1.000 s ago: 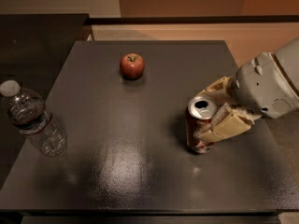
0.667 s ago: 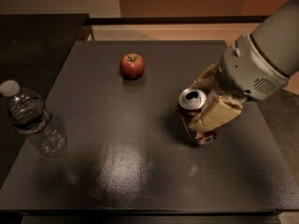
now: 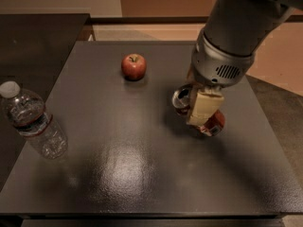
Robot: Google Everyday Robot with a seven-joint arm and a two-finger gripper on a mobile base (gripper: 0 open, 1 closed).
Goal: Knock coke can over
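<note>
The coke can (image 3: 182,98) is on the dark table (image 3: 142,174), right of centre. It is tilted far over, with its silver top pointing left and its red base (image 3: 215,123) to the lower right. My gripper (image 3: 200,109) comes down from the upper right on a grey arm (image 3: 227,51) and is right at the can, its cream part lying across the can's middle and hiding much of the body.
A red apple (image 3: 134,66) sits at the back centre of the table. A clear plastic water bottle (image 3: 34,122) with a white cap leans at the left edge. The table's edges are near on the right and front.
The arm has swung left over the table. The can has moved left and gone from upright to leaning far over, its top now facing left.
</note>
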